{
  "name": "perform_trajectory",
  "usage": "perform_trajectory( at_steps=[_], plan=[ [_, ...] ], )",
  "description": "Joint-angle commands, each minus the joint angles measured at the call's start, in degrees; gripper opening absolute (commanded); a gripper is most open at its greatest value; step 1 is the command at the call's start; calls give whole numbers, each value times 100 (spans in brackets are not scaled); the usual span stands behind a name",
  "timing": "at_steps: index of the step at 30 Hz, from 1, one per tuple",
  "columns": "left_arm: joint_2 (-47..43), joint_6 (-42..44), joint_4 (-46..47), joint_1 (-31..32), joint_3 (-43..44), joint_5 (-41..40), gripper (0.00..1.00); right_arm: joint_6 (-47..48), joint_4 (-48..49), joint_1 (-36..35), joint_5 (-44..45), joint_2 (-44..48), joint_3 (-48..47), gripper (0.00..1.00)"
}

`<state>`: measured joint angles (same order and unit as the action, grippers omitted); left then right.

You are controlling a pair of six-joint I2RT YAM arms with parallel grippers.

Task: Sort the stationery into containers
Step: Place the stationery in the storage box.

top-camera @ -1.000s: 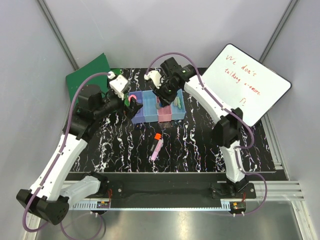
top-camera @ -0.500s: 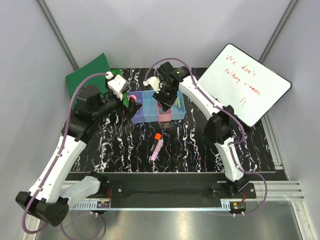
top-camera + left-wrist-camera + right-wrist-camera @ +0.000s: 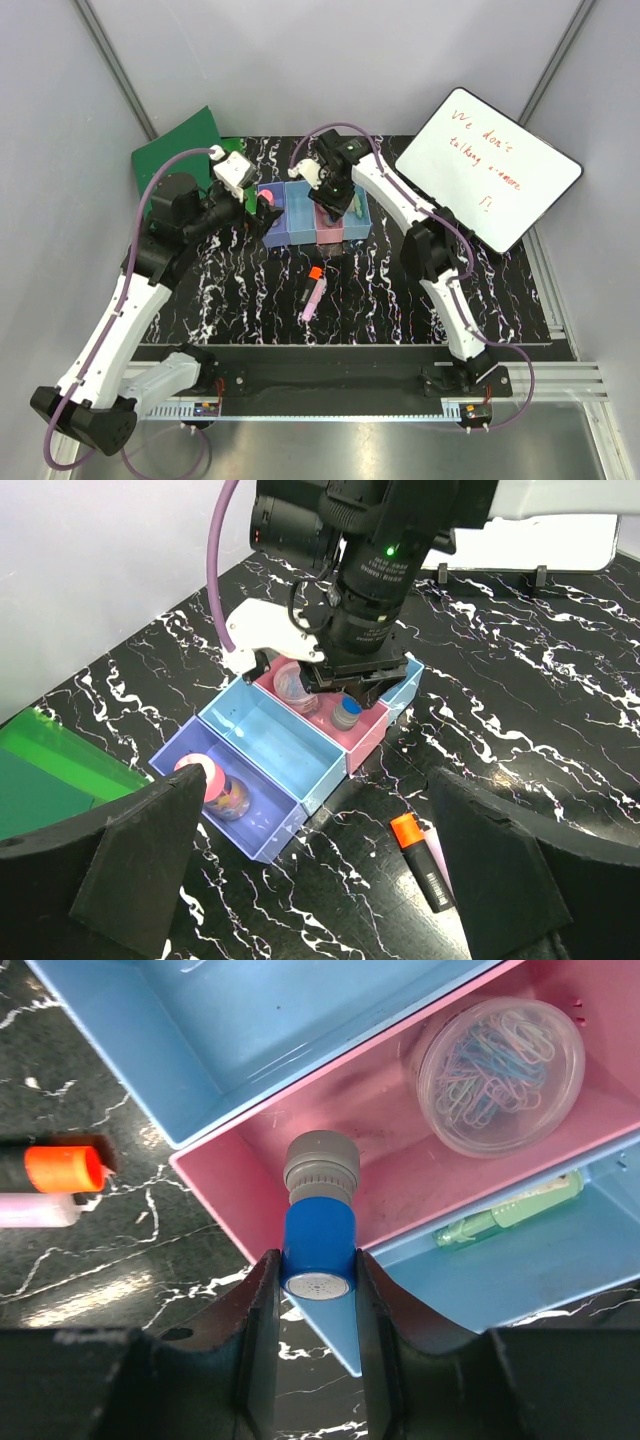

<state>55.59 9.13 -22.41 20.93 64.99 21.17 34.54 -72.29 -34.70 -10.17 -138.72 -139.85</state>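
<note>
Stationery is partly in the bins (image 3: 300, 228). The right gripper (image 3: 318, 1285) pinches a blue-and-grey cylinder (image 3: 318, 1222), grey end down, in the pink bin (image 3: 385, 1175), beside a round clip case (image 3: 500, 1075). A green highlighter (image 3: 510, 1210) lies in the end bin (image 3: 560, 1245), and a pink-capped piece (image 3: 205, 780) in the purple bin (image 3: 262, 830). The left gripper (image 3: 320, 875) hangs spread and empty near that bin. An orange-capped marker (image 3: 65, 1168) and a pink marker (image 3: 35, 1210) lie on the table (image 3: 400, 300).
</note>
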Motion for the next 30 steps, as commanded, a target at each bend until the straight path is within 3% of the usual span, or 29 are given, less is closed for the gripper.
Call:
perform_trajectory(
  at_steps=[1,6,14,30],
  plan=[
    [-101,-33,281,-45,-92,1,99,342,-30,42,226,-164,-341,0],
    [-154,-60,316,-54,-215,-8,99,465,-145,42,262,-507,-797,7],
    [-163,-104,387,-80,-312,10,99,474,-92,-19,183,-622,-956,28],
    [-163,-209,501,-142,-347,89,99,588,136,-151,341,-551,-912,45]
  ],
)
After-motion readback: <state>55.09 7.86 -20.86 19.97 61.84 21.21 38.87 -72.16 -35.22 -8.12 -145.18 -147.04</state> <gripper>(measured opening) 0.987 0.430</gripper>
